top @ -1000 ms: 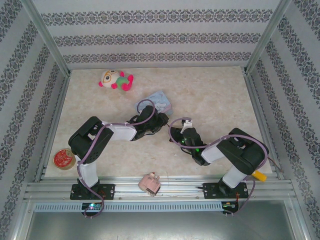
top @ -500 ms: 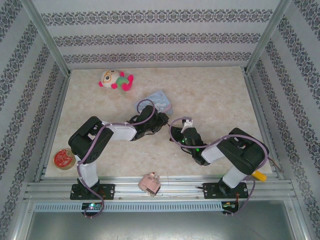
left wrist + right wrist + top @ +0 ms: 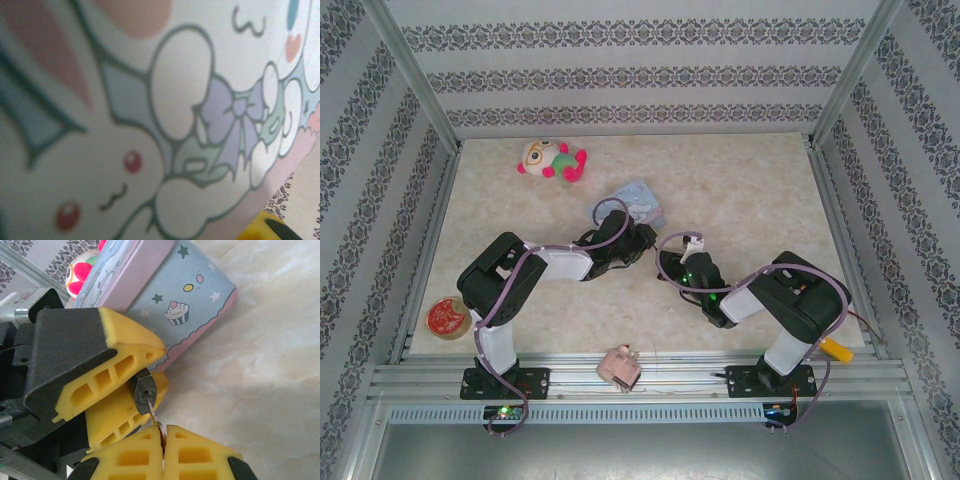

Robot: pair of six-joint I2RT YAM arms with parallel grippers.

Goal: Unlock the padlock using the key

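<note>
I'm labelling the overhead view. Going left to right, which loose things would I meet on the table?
Round red thing → plush toy → blue tin → yellow piece.

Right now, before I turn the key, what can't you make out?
- The padlock: shackle hidden inside the left tool, right wrist view.
- The key: head buried in the shut right tool, same view.
- Both: too small to find, top view.
- Left wrist view: blurred tin blocks the lock.
</note>
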